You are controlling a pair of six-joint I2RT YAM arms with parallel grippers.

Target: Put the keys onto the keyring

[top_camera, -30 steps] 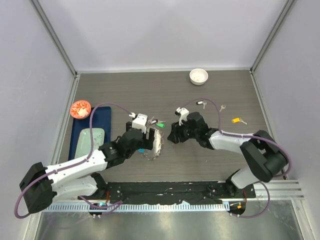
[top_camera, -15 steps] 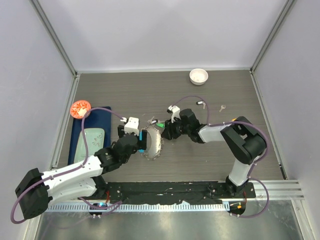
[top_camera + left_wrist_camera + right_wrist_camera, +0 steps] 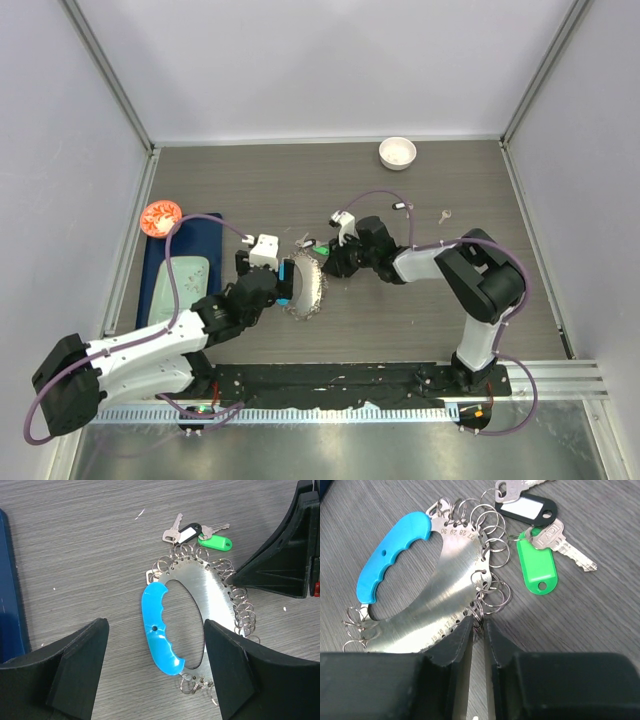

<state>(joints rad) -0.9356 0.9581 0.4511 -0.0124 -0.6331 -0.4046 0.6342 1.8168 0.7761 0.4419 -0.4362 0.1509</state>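
— Where do we find the keyring [image 3: 445,580]?

— Flat on the table [image 3: 600,630], right at the tips of our right claw [image 3: 478,625]. Its toothed metal edge meets the fingertips, and its blue handle [image 3: 390,560] lies beyond them to the left.

— And that claw's state?

— Clenched to a thin slit, pinching one small wire loop on the keyring's rim.

— Our left claw [image 3: 155,645]?

— Released, fingers spread wide. It hangs above the keyring, with the blue handle between them.

— The keys [image 3: 560,542]?

— Two lie just past the right claw's tips, ahead and to the right. One wears a green tag [image 3: 536,565], one a black tag [image 3: 527,507], and both touch the rim loops.
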